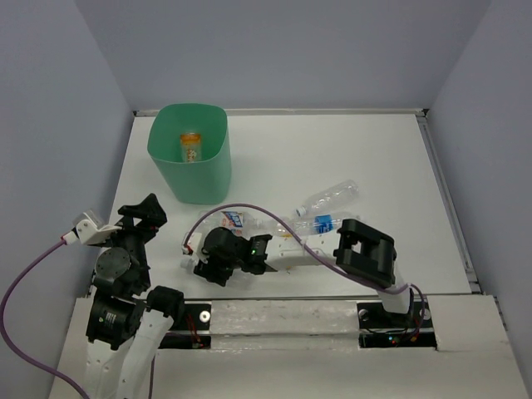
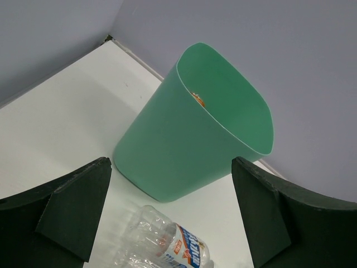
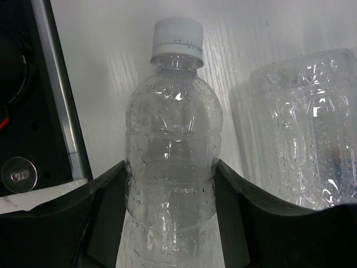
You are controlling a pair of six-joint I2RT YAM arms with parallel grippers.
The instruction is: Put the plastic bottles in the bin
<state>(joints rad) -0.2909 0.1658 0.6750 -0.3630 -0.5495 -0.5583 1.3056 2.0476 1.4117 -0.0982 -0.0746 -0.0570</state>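
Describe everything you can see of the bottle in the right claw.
The bottle is clear, thin-looking plastic with a white screw cap, a rounded shoulder and a ribbed body. Small droplets cling inside, and no label shows. It lies on its side on the white table, cap pointing away from the wrist camera. The right claw is shut on its body, a black finger against each side. A second clear bottle lies beside it, not touching.

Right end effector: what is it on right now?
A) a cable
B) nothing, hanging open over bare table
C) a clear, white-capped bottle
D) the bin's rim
C: the right wrist view shows the right end effector with a finger against each side of the bottle, below its white cap.
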